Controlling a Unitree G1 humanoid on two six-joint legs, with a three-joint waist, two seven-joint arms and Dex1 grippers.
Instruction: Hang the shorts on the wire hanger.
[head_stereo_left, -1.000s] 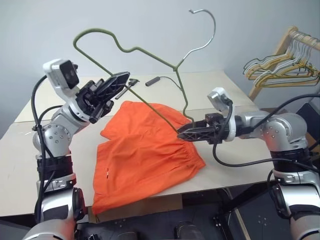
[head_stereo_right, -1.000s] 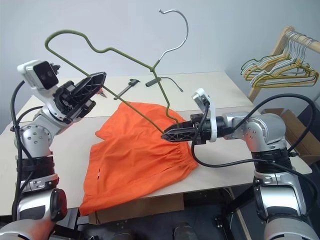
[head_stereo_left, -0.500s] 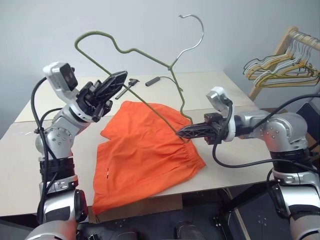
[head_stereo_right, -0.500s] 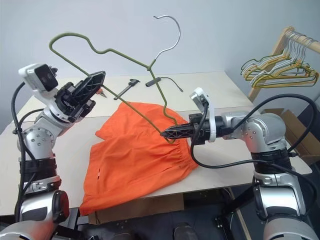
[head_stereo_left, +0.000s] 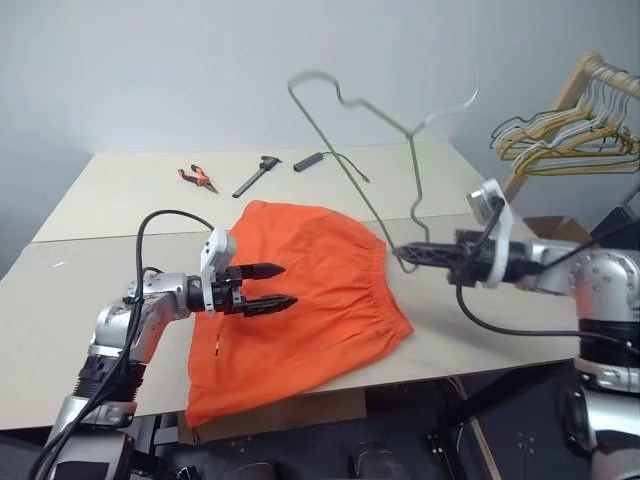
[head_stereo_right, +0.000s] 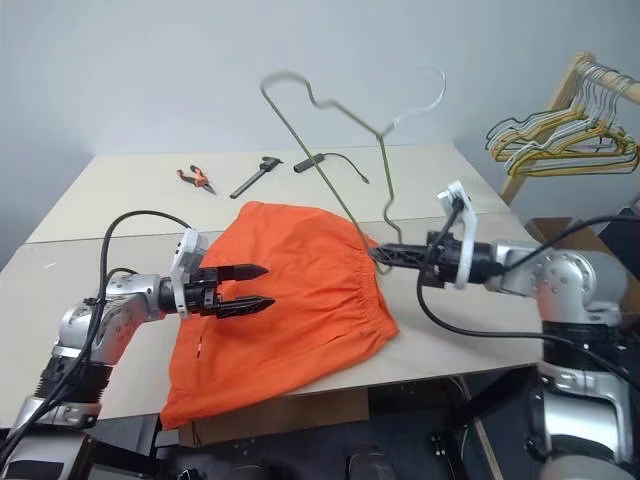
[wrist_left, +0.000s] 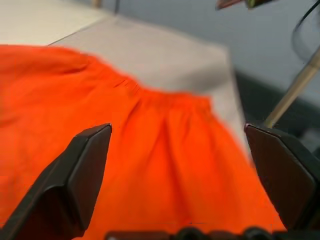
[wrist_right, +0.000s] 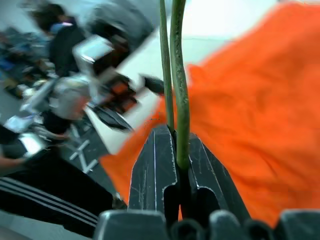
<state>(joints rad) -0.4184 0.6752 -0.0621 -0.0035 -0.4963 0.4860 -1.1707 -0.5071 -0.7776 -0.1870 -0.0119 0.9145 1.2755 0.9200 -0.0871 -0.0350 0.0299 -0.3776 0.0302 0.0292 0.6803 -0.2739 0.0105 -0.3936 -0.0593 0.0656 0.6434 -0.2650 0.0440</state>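
Observation:
The orange shorts (head_stereo_left: 320, 300) lie spread on the table, waistband toward the right. My left gripper (head_stereo_left: 272, 285) hovers low over their left part, open, with nothing between its fingers (wrist_left: 82, 175); orange cloth lies beyond them. My right gripper (head_stereo_left: 408, 254) is shut on the lower corner of the olive wire hanger (head_stereo_left: 414, 170), just past the waistband's right edge. The hanger stands up in the air, tilted, its hook (head_stereo_left: 458, 104) to the upper right. In the right wrist view the wire (wrist_right: 178, 95) runs up from the shut fingertips (wrist_right: 156, 150).
Orange-handled pliers (head_stereo_left: 196, 178), a caliper (head_stereo_left: 256, 174) and a black cabled tool (head_stereo_left: 312, 158) lie at the table's far side. A wooden rack with bunched hangers (head_stereo_left: 570, 135) stands at the right. The table's front edge (head_stereo_left: 440, 362) runs just below the shorts.
My left gripper let go of the hanger, dropped down to the shorts and opened. The right gripper closed on the hanger's corner and moved right, swinging the hanger with it.

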